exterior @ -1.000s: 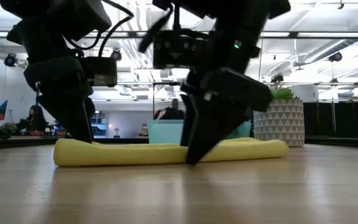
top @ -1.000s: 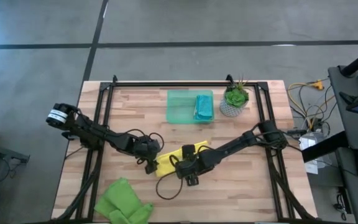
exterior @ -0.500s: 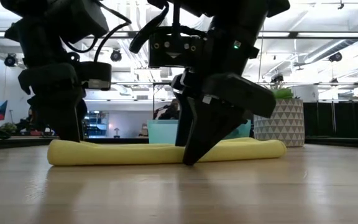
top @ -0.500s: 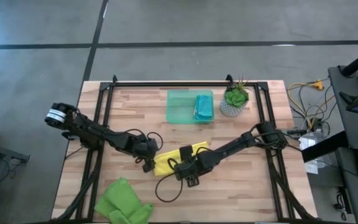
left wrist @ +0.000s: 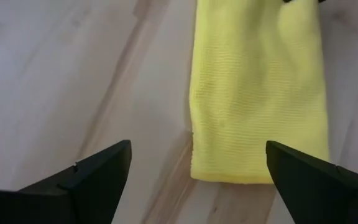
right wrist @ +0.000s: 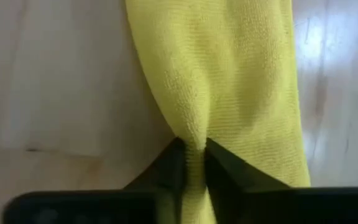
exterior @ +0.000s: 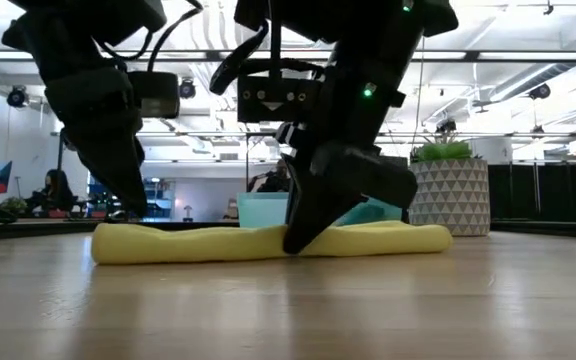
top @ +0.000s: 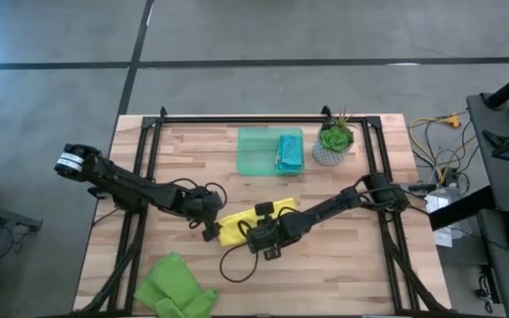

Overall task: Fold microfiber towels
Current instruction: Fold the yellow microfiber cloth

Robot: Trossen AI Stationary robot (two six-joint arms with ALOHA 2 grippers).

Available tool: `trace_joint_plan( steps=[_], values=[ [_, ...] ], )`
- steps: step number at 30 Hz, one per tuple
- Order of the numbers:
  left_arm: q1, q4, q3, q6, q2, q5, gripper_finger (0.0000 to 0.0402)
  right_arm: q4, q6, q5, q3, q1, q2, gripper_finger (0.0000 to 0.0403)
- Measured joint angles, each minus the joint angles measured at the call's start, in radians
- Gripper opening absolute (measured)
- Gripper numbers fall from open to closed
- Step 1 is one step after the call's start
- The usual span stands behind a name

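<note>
Yellow towel [top: 253,220] mid-worktop nearer the front edge looks light, floppy, bunches easily; my right hand [right wrist: 191,163] pinches its long edge, left hand [left wrist: 194,177] spread at the end—I'd grab edges.

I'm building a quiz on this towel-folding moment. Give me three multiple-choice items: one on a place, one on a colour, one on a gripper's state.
1. Where is the teal-blue towel?
A. in the green tray
B. on the floor
C. under the plant

2. What colour is the towel between the two grippers?
A. teal
B. yellow
C. white

3. How is the right gripper?
A. wide open above the table
B. out of view
C. pinched shut on the yellow towel

Key: 1 A, the high view shows it lying in the tray; 2 B, every view shows yellow; 3 C, the right wrist view shows cloth bunched between its fingers.
</note>
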Motion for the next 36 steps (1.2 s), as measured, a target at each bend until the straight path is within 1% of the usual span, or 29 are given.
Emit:
trace_joint_plan(
  steps=[2,3,8,13,15,17,21,26,31,34,36],
  values=[
    [0.0,-0.001,-0.002,0.005,-0.012,-0.005,0.0354,0.0,0.0,0.0,0.003,0.0,0.0,0.0022],
    [0.0,-0.002,-0.003,0.005,-0.018,-0.008,0.0354,0.001,0.0,0.001,0.004,0.001,0.0,0.0017],
    [0.001,-0.006,-0.014,0.008,-0.054,-0.028,0.0354,-0.028,0.026,0.063,0.027,0.003,-0.016,0.0012],
    [0.018,-0.002,-0.014,0.008,-0.105,-0.029,0.0354,-0.038,0.014,0.074,0.054,0.001,-0.081,0.0012],
    [0.032,0.003,-0.014,0.009,-0.134,-0.032,0.0354,-0.031,-0.014,0.089,0.054,0.003,-0.118,0.0012],
    [0.049,0.005,-0.014,0.013,-0.176,-0.032,0.0354,-0.001,-0.08,0.121,0.056,0.007,-0.158,0.0011],
    [0.086,0.07,-0.014,0.053,-0.276,-0.032,0.0354,0.087,-0.223,0.171,0.056,0.01,-0.226,0.0011],
    [0.118,0.261,-0.006,0.168,-0.432,-0.032,0.0354,0.214,-0.285,0.175,0.056,0.007,-0.279,0.0011],
    [0.127,0.439,-0.003,0.307,-0.578,-0.023,0.0354,0.318,-0.35,0.171,0.086,0.007,-0.301,0.0011],
    [0.133,0.454,0.003,0.376,-0.639,0.032,0.0354,0.34,-0.394,0.153,0.131,0.007,-0.302,0.0011],
    [0.137,0.452,0.012,0.382,-0.664,0.057,0.0355,0.339,-0.424,0.146,0.156,0.007,-0.303,0.0011]
  ],
)
